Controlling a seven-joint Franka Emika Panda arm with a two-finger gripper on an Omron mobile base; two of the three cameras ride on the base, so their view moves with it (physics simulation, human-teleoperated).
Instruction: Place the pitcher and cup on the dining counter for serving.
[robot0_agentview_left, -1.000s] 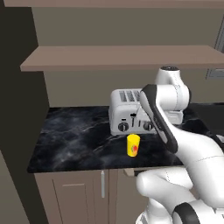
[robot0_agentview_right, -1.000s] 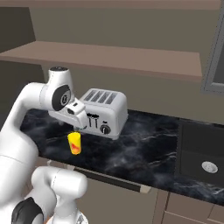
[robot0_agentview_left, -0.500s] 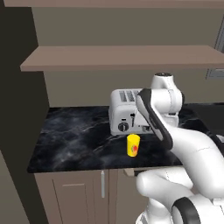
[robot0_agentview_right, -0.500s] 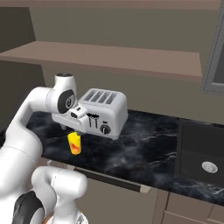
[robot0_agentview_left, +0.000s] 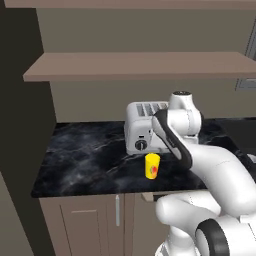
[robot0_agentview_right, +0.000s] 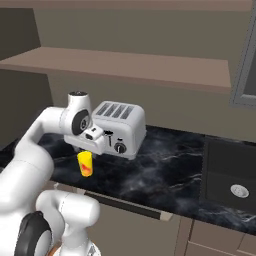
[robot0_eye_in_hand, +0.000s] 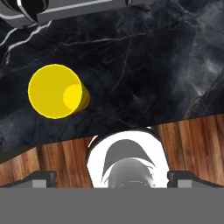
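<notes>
A yellow cup (robot0_agentview_left: 152, 165) with a red-orange mark on its side stands upright near the front edge of a black marble worktop (robot0_agentview_left: 85, 160), just in front of a silver toaster (robot0_agentview_left: 141, 133), as the robot's gripper (robot0_agentview_right: 83, 148) hangs above it with jaws spread wide and nothing held. The job looks to be at its first step, the reach for the cup; the next move calls for centring over the open rim and coming straight down.
</notes>
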